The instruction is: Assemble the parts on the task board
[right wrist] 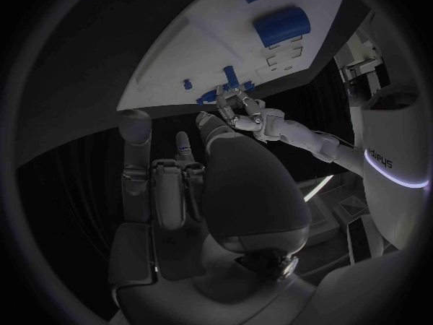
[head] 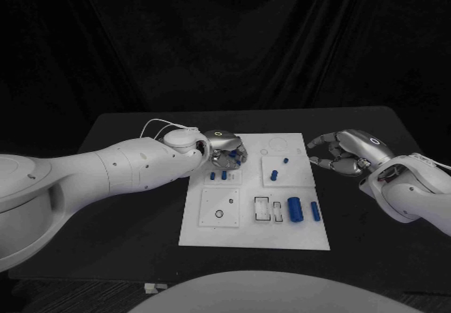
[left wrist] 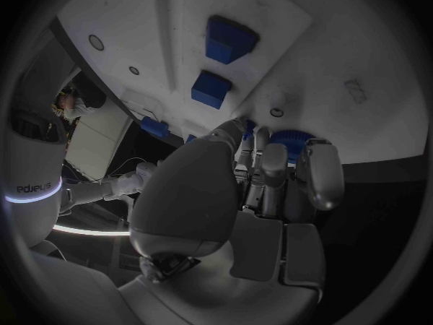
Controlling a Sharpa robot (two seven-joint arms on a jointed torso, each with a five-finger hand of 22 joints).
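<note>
Left hand (head: pixel 223 149) sits over the white board's (head: pixel 214 236) far-left corner, fingers (left wrist: pixel 320 170) curled round a blue round part (left wrist: pixel 291 139); right hand (head: pixel 340 154) off the board's right edge, curled, empty.

White glossy arms (head: pixel 103 171), silver robot hands (head: pixel 340 153), white cable at left wrist (head: pixel 160 124)

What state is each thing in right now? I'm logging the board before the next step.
task board: flat on the black table.
left hand: down over the board's far left part, fingers touching a blue part there.
right hand: off the board's right edge, fingers curled in, holding nothing.
large blue cylinder: lying on the board's near right part.
small blue peg: lying on the board.
</note>
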